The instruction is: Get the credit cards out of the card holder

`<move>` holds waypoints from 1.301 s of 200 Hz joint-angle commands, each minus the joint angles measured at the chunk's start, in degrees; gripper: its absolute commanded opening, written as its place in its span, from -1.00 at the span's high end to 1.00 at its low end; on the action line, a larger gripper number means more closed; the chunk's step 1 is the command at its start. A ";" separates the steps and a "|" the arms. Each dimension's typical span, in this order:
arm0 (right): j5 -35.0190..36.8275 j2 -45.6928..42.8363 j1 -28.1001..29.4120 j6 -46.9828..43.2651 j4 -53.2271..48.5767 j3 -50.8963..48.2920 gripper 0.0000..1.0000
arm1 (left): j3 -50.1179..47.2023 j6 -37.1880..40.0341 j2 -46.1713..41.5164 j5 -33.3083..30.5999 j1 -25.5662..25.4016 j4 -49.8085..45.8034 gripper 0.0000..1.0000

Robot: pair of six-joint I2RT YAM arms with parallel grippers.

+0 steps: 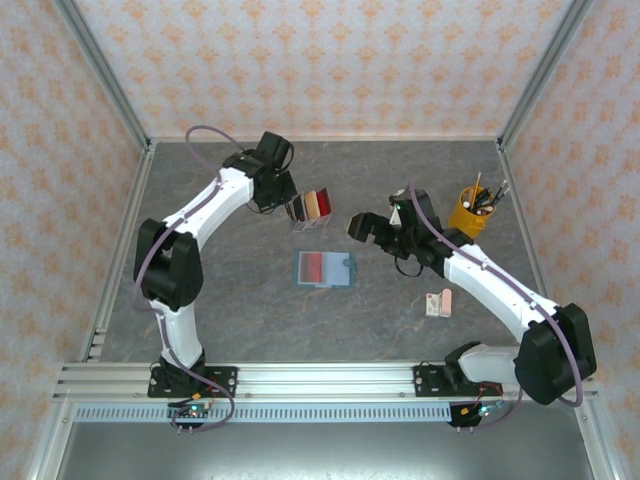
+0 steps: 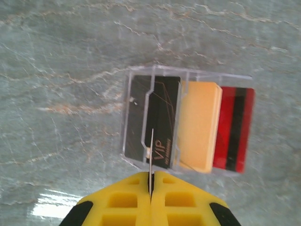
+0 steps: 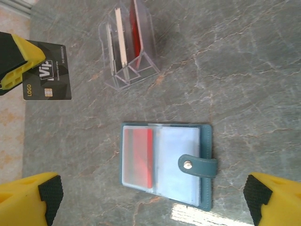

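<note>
Right wrist: my right end effector [image 3: 153, 195] spread wide over the card holder [image 3: 207, 141].
Pocketed red card [image 3: 138, 157] looks thin, stiff, slick; I'd pinch its edge. Left end effector [image 2: 151, 183] clamps a black card [image 3: 49, 70].

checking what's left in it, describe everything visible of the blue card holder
The card holder is a teal, leather-looking wallet lying open and flat on the grey table, clear plastic pockets facing up. A strap with a metal snap lies folded over one edge. A red card sits in one pocket; the pocket beside it looks empty. Outside, only the table touches it.
</note>
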 commanded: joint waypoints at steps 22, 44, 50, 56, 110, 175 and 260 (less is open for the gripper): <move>3.42 -0.88 -0.02 -1.57 -2.06 -1.91 -1.00 | 8.43 1.00 5.99 -7.74 -1.97 -6.66 1.00; 3.77 -0.88 -0.02 -1.59 -2.09 -2.25 -1.00 | 11.77 1.44 9.24 -7.65 -2.64 -7.58 1.00; 3.70 -0.90 -0.01 -1.48 -1.85 -2.42 -0.99 | 12.79 1.61 10.12 -7.57 -2.80 -7.94 1.00; 3.69 -0.91 -0.02 -1.32 -1.74 -2.64 -1.00 | 13.64 1.85 10.95 -7.65 -2.98 -8.13 1.00; 3.68 -0.13 -0.02 -0.81 -1.30 -3.21 -1.00 | 16.73 5.69 14.60 -11.13 -4.12 -5.55 1.00; 3.65 1.11 -0.02 -0.17 -0.68 -3.41 -1.00 | 18.10 6.80 17.74 -13.49 -4.58 -4.84 1.00; 3.45 1.91 -0.02 -0.01 -1.05 -3.06 -1.00 | 18.82 6.60 18.99 -11.45 -4.58 -4.84 0.61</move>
